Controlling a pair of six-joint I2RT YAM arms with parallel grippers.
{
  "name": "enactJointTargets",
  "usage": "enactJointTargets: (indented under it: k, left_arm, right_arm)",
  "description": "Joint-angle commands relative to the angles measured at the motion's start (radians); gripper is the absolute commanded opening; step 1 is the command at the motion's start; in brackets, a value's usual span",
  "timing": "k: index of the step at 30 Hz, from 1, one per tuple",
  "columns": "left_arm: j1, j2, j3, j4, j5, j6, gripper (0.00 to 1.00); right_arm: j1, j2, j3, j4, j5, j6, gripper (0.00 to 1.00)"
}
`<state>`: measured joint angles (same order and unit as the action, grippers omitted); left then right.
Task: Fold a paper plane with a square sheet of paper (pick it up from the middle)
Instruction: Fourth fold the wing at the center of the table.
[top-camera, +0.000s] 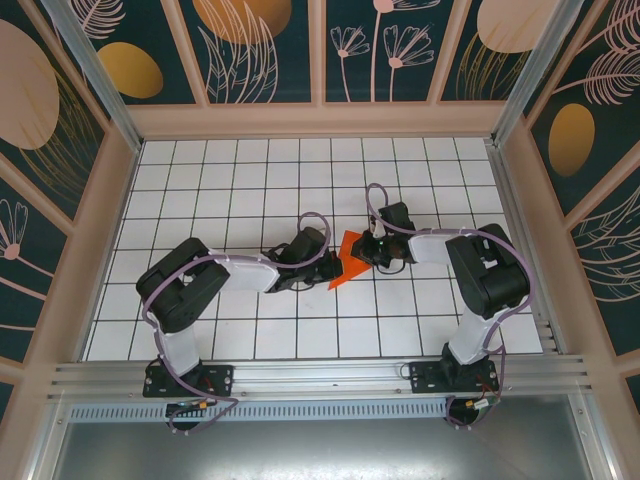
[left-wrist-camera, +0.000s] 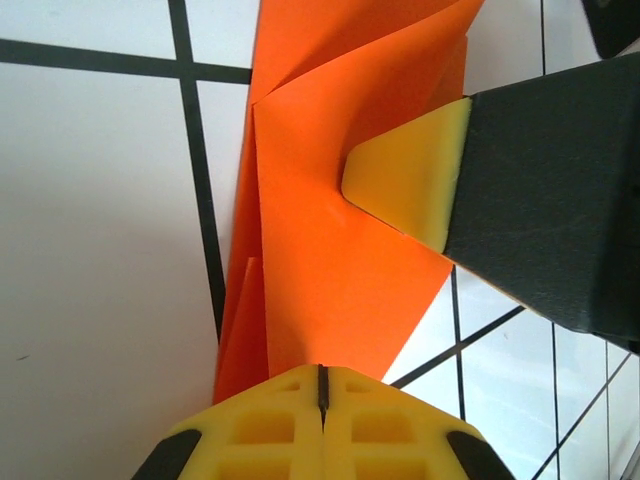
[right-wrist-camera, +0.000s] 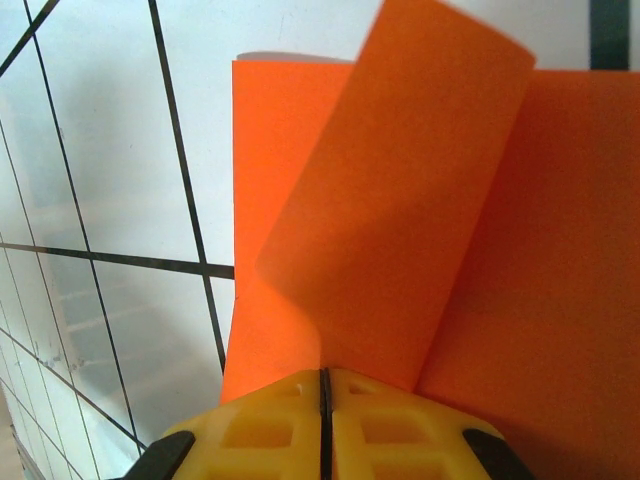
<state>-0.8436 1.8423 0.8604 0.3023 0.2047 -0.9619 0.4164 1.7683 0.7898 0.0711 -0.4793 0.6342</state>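
The bright orange sheet of paper (top-camera: 345, 265), partly folded into a pointed shape, lies on the white tiled floor between both grippers. In the left wrist view its creased layers (left-wrist-camera: 320, 250) run up from my left gripper (left-wrist-camera: 322, 375), whose yellow jaws are pressed together on the paper's near edge. One yellow fingertip (left-wrist-camera: 405, 175) of the right gripper rests on the paper from the right. In the right wrist view a flap of the paper (right-wrist-camera: 420, 220) curls up out of my right gripper (right-wrist-camera: 324, 385), slightly open at its fold. From above, the left gripper (top-camera: 328, 258) and the right gripper (top-camera: 368, 254) meet at the paper.
White tiles with black grid lines (top-camera: 300, 180) spread around the paper. Peach-coloured frame walls with patterned panels (top-camera: 320, 118) enclose the floor at the back and sides. An aluminium rail (top-camera: 320, 378) runs along the near edge by the arm bases.
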Motion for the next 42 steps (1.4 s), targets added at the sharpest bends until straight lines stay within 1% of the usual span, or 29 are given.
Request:
enactJointTargets:
  k: [1, 10, 12, 16, 21, 28, 33, 42]
  left_arm:
    - [-0.003, 0.017, -0.006, -0.019, 0.009, 0.001, 0.03]
    - [-0.003, 0.036, -0.054, -0.067, -0.008, -0.016, 0.02]
    - [-0.002, 0.042, -0.052, -0.085, -0.008, -0.007, 0.01]
    - [-0.003, 0.051, -0.047, -0.126, -0.020, 0.010, 0.01]
    - [-0.002, 0.062, -0.046, -0.144, -0.021, 0.018, 0.00]
    - [-0.003, 0.066, -0.045, -0.168, -0.033, 0.011, 0.00]
    - [-0.003, 0.066, -0.049, -0.163, -0.027, 0.004, 0.00]
    - [-0.003, 0.074, -0.047, -0.167, -0.020, 0.010, 0.00]
  right_arm:
    - [-0.015, 0.062, -0.047, -0.151, 0.104, -0.017, 0.10]
    - [-0.018, -0.019, -0.036, -0.081, 0.030, -0.053, 0.10]
    - [-0.017, -0.041, -0.027, -0.069, 0.004, -0.073, 0.10]
    - [-0.017, -0.110, -0.027, -0.006, -0.087, -0.146, 0.10]
    - [-0.015, -0.167, -0.055, 0.034, -0.126, -0.171, 0.11]
    - [0.022, -0.109, -0.078, 0.057, -0.137, -0.159, 0.11]
    - [0.039, -0.074, -0.048, 0.056, -0.143, -0.165, 0.11]
    - [0.037, -0.006, -0.027, 0.023, -0.085, -0.171, 0.10]
